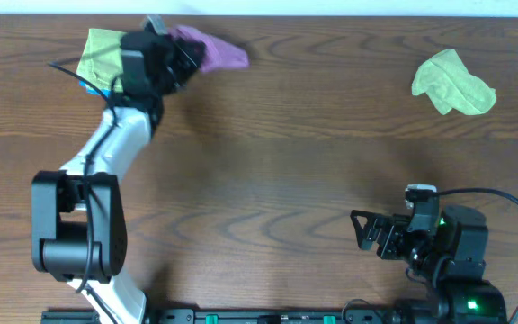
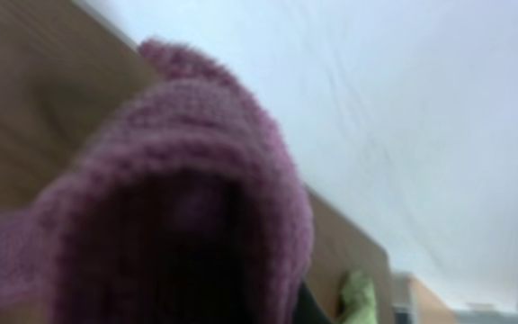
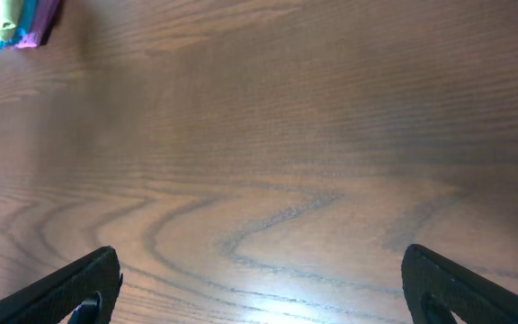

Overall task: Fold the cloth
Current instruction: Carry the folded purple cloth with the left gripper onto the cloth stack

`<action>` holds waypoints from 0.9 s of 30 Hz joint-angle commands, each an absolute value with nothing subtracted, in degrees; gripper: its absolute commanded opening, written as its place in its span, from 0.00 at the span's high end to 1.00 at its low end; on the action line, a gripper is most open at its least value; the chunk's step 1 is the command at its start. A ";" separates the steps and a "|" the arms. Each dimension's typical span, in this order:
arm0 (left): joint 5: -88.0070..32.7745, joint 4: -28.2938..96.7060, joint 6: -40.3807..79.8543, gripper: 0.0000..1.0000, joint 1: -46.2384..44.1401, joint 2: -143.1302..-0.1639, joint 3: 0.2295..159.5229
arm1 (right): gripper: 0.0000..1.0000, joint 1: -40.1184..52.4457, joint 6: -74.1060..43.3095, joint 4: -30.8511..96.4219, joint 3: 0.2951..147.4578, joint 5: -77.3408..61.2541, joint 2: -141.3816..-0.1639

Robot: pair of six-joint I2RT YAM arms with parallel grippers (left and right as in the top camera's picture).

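Observation:
A purple cloth (image 1: 216, 52) is held up in the air over the far left of the table by my left gripper (image 1: 174, 56). In the left wrist view the purple cloth (image 2: 178, 180) fills the lower left of the frame, blurred, and hides the jaws, which seem shut on it. A crumpled green cloth (image 1: 452, 83) lies at the far right; it also shows in the left wrist view (image 2: 358, 297). My right gripper (image 1: 367, 232) is open and empty, low over bare wood near the front right, with both fingers wide apart in the right wrist view (image 3: 259, 288).
A folded yellow-green cloth (image 1: 102, 54) with blue under it lies just left of my left gripper; this stack shows in the right wrist view (image 3: 12, 22). The table's far edge (image 1: 331, 16) runs close behind the cloths.

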State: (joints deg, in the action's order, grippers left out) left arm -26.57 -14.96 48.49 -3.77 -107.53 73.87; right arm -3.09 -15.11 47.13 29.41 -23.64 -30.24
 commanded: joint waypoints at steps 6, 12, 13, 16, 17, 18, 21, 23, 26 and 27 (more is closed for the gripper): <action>-11.46 -5.98 37.26 0.94 0.56 -106.94 85.49 | 0.01 -3.51 -15.84 47.20 29.15 -24.23 -30.00; -7.25 -7.22 36.93 0.94 4.10 -109.03 87.18 | 0.01 -3.51 -15.84 47.20 29.15 -24.23 -30.00; -7.01 -7.99 36.16 0.94 4.67 -109.47 87.18 | 0.01 -3.51 -15.84 47.20 29.15 -24.23 -30.00; -6.85 -9.69 35.53 0.94 6.07 -110.67 87.18 | 0.01 -3.51 -15.84 47.20 29.15 -24.23 -30.00; -6.94 -10.46 35.55 0.94 6.55 -111.28 87.20 | 0.01 -3.51 -15.84 47.18 29.15 -24.23 -30.00; -7.05 -11.22 35.55 0.94 7.05 -112.09 87.22 | 0.01 -3.51 -15.84 47.16 29.15 -24.21 -30.00; -7.16 -12.19 35.81 0.94 7.84 -113.89 87.24 | 0.01 -3.51 -15.84 47.18 29.15 -24.21 -30.00; -7.31 -12.75 35.86 0.94 8.16 -115.04 87.24 | 0.01 -3.51 -15.84 47.20 29.15 -24.23 -30.00; -7.29 -12.49 35.73 0.94 8.27 -115.85 87.24 | 0.01 -3.51 -15.84 47.18 29.15 -24.21 -30.00; -7.05 -12.23 35.73 0.94 8.29 -116.07 87.24 | 0.01 -3.51 -15.84 47.20 29.15 -24.21 -30.00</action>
